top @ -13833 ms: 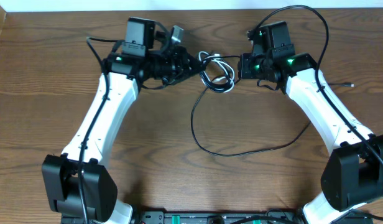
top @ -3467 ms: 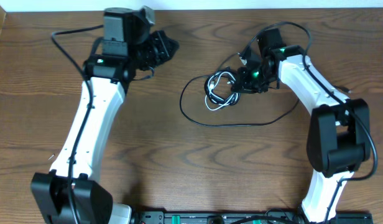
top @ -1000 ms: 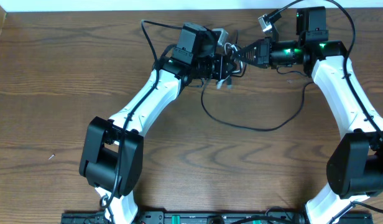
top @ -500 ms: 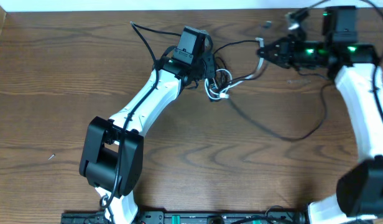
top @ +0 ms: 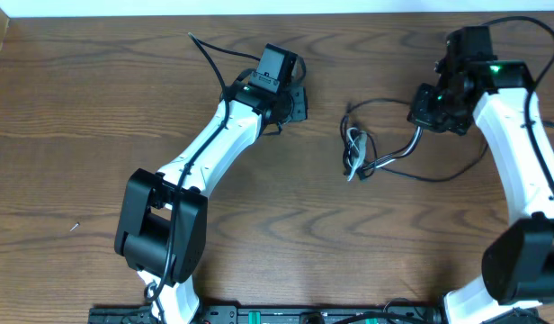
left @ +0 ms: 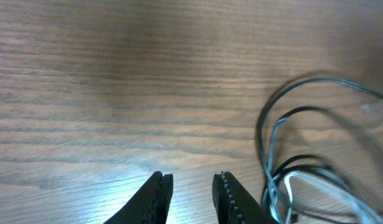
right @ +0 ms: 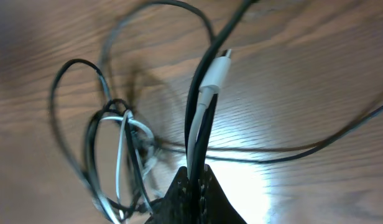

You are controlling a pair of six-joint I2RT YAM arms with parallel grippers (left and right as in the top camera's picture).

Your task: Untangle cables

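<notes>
Right claw (right: 194, 173), clamped on the cables (top: 353, 153), has dragged them away from the slightly parted, empty left claw (left: 190, 193) onto open table (top: 286, 216).

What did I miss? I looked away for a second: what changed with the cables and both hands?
The left hand let go of the cables and now stands open and empty, with them off to its right. The right hand, shut on them, drew back to the right, dragging the bunch right and toward the robot. Same as before: the right hand's grip, the left arm's place, the cables still knotted.
</notes>
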